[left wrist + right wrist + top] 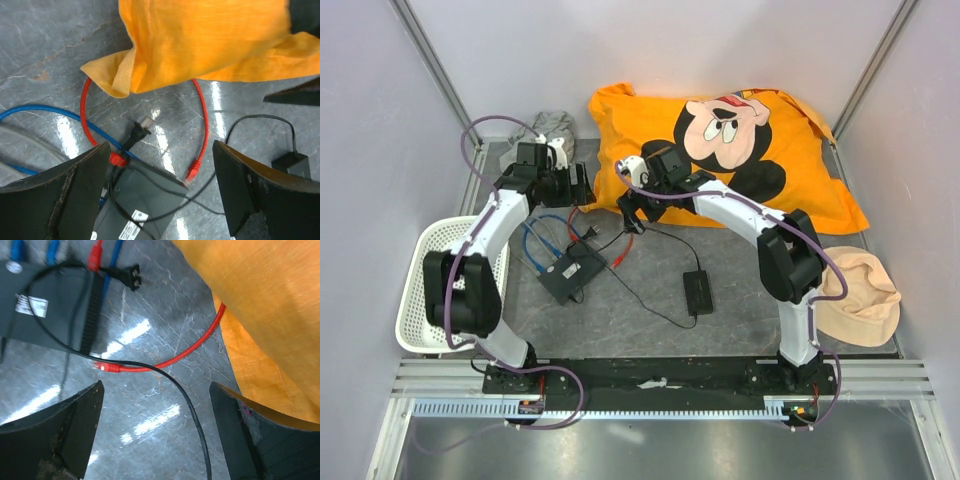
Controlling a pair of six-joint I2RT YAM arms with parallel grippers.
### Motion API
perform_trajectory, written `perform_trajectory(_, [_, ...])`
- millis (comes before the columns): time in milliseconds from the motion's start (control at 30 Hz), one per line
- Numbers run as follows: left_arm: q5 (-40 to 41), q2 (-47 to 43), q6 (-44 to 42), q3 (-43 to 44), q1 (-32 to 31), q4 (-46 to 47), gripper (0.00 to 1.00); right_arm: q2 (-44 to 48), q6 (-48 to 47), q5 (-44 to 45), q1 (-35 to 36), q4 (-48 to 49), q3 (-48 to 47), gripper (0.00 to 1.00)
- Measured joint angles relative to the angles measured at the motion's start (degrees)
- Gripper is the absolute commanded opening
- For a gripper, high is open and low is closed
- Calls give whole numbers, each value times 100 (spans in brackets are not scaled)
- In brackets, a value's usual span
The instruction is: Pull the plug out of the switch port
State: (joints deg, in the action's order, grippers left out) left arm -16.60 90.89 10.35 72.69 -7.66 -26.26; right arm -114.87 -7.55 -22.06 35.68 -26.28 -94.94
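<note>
On the grey marbled table (740,335), between my two arms, lies the flat black rectangular switch (572,272), its socket edge turned away from my bases. A red plug (118,160) sits in a port on that edge, beside the blue cables (45,112) that also run into the switch. From the red plug a thin red cable (83,107) loops out beyond the switch and passes under a corner of the big orange cartoon-print pillow (720,150). It curls back so that its loose red end (191,172) lies on the table just beside the switch's corner. A black two-pronged mains plug (140,128) lies on the table just beyond the socket edge, and a thin black cord (190,410) runs across the top of the switch.

My left gripper (161,147) hovers above the socket edge, jaws spread wide with nothing between them. My right gripper (156,387) hangs just past the switch, over the loose red end, spread just as wide and holding nothing.

To the right of the switch, well apart, sits the smaller, thicker black power brick (698,291). Well to the switch's left stands a white slotted plastic basket (417,300). A crumpled grey cloth (552,125) lies far beyond the switch, and a peach fabric hat (858,295) far to its right.
</note>
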Motion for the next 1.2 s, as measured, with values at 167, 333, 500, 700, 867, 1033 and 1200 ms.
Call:
perform_trajectory(167, [57,428,212,20,142,-197,89,-407,-328,2,11,-83,-68,91])
perform_trajectory(333, [203,284,256,-173,264,-258,89,-422,-651,-74,92,-175,-74,93])
perform_trajectory(500, [487,-208,350,-726,319,-481,89,-422,-979,-212,249,-297,-114,93])
perform_trajectory(700, [601,-385,481,-833,352,-852,90,-820,-942,-275,638,-243,-901,93])
perform_trajectory(867, [758,-393,699,-833,411,-1141,93,-1220,-951,-205,935,-107,-1117,93])
perform_trajectory(1033, [929,-396,881,-835,448,-1309,94,-1510,-870,-216,1117,-107,-1117,94])
perform_trajectory(1200, [966,-396,1008,-859,448,-1414,95,-1561,-710,-210,1220,-22,-1119,95])
